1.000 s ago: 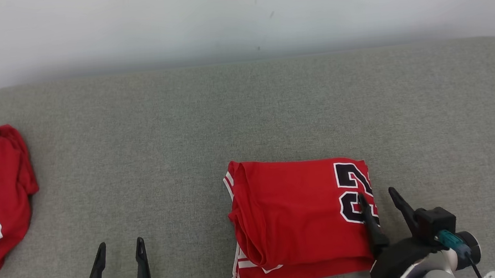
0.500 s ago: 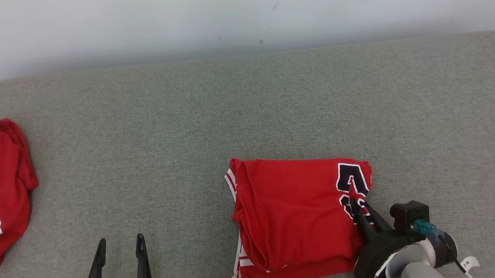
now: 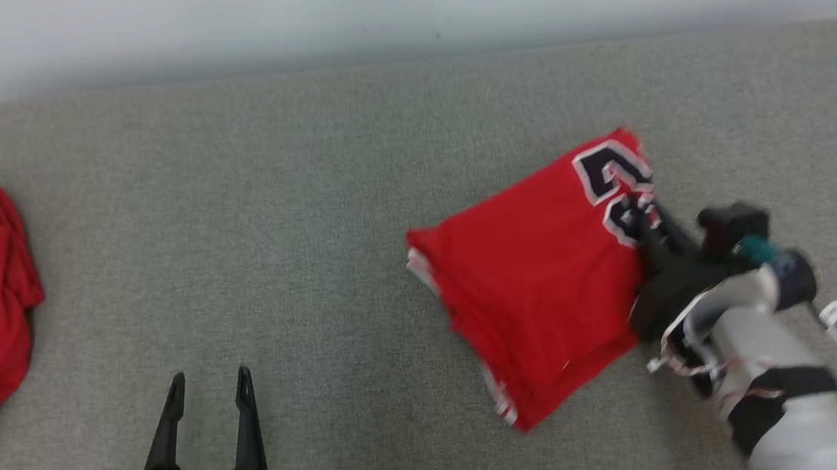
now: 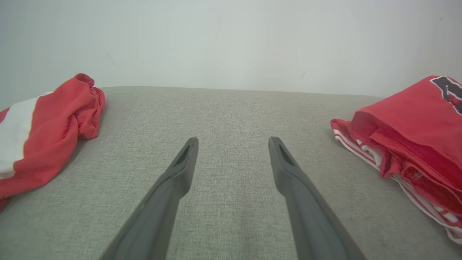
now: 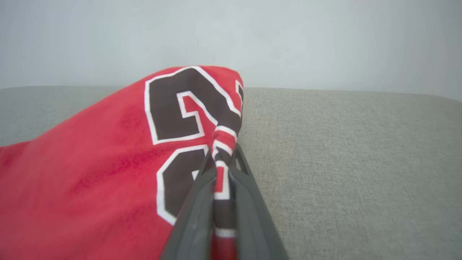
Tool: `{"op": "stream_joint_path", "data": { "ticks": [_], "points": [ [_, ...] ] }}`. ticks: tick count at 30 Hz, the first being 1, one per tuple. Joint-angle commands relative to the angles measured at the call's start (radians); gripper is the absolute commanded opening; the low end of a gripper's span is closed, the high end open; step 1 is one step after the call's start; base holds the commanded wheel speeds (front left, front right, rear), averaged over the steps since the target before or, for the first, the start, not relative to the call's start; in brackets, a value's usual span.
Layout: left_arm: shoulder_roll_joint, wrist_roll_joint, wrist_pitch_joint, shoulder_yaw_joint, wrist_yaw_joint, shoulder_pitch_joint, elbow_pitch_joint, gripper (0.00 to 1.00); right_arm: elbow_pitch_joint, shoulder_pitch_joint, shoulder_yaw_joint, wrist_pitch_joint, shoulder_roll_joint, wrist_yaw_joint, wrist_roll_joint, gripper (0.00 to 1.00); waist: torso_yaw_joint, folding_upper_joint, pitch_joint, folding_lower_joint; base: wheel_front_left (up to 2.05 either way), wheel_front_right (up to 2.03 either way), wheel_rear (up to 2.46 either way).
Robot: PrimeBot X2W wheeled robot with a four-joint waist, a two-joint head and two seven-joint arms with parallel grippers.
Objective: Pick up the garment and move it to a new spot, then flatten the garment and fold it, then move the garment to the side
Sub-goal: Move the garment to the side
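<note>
Garment (image 3: 544,284): a folded red jersey on the right half of the tabletop (image 3: 309,199), with its numbered edge raised off it. Right hand (image 3: 656,222) is pinched tight on that numbered edge. Left hand (image 3: 210,376) is spread wide and empty, by the tabletop's near edge.

Judged step: the last one, shifting the folded piece aside. Next move likely calls for a low, steady drag toward the tabletop's right edge so the layers don't slip, then a release.

Long axis seems to slant from tabletop centre toward its far right corner. The number end leads and the striped hems trail.
</note>
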Motion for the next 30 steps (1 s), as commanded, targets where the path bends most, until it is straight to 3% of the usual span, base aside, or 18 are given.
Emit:
{"op": "stream_joint_path", "data": {
  "ticks": [1,13,23,30],
  "points": [
    [-0.001,-0.001,-0.002,-0.004,-0.004,-0.026,-0.011,1.00,0.008,-0.039,-0.006,0.000,-0.032,-0.003,-0.003,0.00,0.002,-0.0001,0.040,-0.0001,0.00,0.00,0.00],
    [-0.001,0.023,-0.002,-0.031,-0.030,-0.132,-0.118,1.00,0.042,-0.228,-0.019,0.005,-0.213,-0.003,-0.051,0.00,-0.015,-0.0001,0.207,-0.0001,0.00,0.00,0.00],
    [0.033,0.072,-0.002,-0.048,-0.049,-0.223,-0.211,1.00,0.043,-0.385,-0.022,0.007,-0.344,-0.003,-0.070,0.00,-0.095,-0.0001,0.343,-0.0001,0.00,0.00,0.00],
    [0.075,0.090,-0.002,-0.062,-0.056,-0.239,-0.284,1.00,0.041,-0.472,-0.029,0.020,-0.397,-0.003,-0.100,0.00,-0.158,-0.0001,0.408,-0.0001,0.00,0.00,0.00]
  ]
}}
